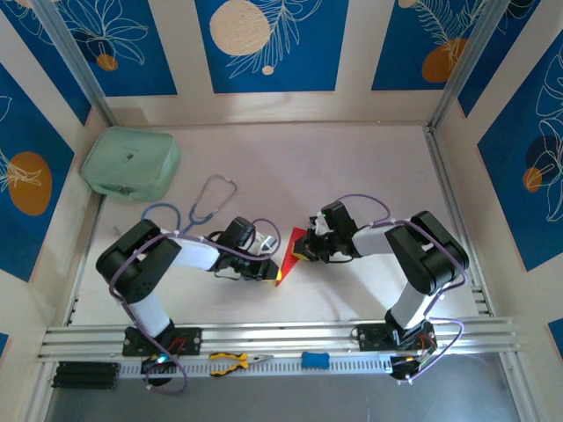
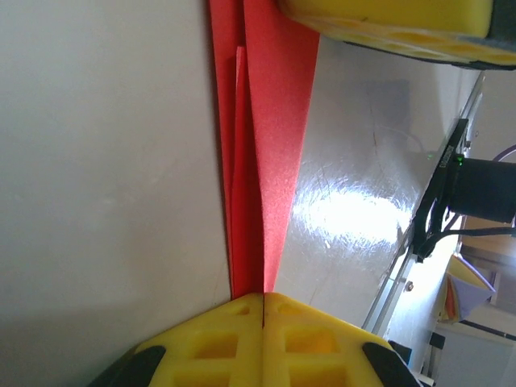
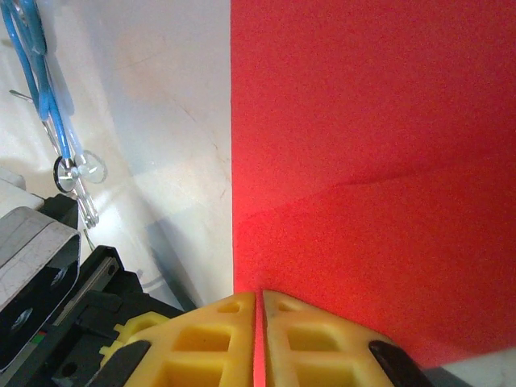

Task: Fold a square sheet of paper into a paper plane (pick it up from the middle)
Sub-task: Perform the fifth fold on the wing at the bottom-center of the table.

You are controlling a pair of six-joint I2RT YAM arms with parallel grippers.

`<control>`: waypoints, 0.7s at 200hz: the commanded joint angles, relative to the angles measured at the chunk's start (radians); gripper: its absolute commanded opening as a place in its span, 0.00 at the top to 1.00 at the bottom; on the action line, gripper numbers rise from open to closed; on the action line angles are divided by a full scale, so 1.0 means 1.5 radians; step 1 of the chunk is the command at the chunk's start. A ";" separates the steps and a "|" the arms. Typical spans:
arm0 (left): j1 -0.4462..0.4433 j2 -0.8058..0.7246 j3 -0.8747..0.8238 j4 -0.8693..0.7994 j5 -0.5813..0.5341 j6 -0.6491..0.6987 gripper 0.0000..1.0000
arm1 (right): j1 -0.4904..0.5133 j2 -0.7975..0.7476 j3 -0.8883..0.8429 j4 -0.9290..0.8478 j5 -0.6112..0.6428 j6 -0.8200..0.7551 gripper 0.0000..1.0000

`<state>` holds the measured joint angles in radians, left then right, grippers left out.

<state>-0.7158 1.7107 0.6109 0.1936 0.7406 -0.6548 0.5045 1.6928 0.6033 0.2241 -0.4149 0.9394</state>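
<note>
Seen from above, the left gripper (image 1: 274, 274) and right gripper (image 1: 308, 251) meet mid-table, with the folded red sheet of paper (image 1: 295, 242) spanning between their fingertips. A stethoscope (image 1: 207, 207) lies beyond the left fingers. At the left wrist, the yellow fingers (image 2: 218, 343) are pressed together, pinching the narrow end of the sheet (image 2: 270, 121), which runs straight ahead from the tips. At the right wrist, the fingers (image 3: 322, 343) are closed on an edge of the sheet (image 3: 371, 121), which spreads ahead and to their right.
</note>
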 commanded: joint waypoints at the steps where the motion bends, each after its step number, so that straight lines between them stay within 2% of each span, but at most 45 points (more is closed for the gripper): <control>1: -0.013 0.003 -0.017 -0.117 -0.001 0.021 0.97 | -0.001 0.032 -0.010 -0.077 0.068 -0.001 0.87; 22: -0.017 0.007 -0.007 -0.151 -0.016 0.037 1.00 | -0.001 0.032 -0.012 -0.076 0.069 0.002 0.87; 38: -0.019 0.009 -0.002 -0.164 -0.021 0.043 0.94 | -0.001 0.032 -0.013 -0.076 0.069 0.001 0.87; 62: -0.023 0.009 0.008 -0.195 -0.045 0.055 0.93 | -0.001 0.032 -0.014 -0.076 0.070 0.002 0.87; 83: -0.028 0.010 0.017 -0.223 -0.067 0.066 0.99 | -0.001 0.033 -0.013 -0.077 0.071 0.002 0.87; 104: -0.031 0.008 0.022 -0.242 -0.085 0.071 0.99 | -0.001 0.034 -0.012 -0.078 0.071 0.003 0.87; 115: -0.034 0.006 0.025 -0.255 -0.098 0.074 0.97 | -0.001 0.034 -0.011 -0.081 0.072 0.003 0.87; 126: -0.034 0.003 0.026 -0.259 -0.104 0.075 0.90 | -0.001 0.034 -0.011 -0.082 0.072 0.003 0.87; 140: -0.037 0.000 0.026 -0.260 -0.106 0.076 0.89 | -0.001 0.034 -0.011 -0.081 0.072 0.003 0.87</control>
<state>-0.7521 1.7035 0.6888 0.0154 0.6533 -0.5713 0.5049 1.6928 0.6037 0.2230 -0.4118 0.9398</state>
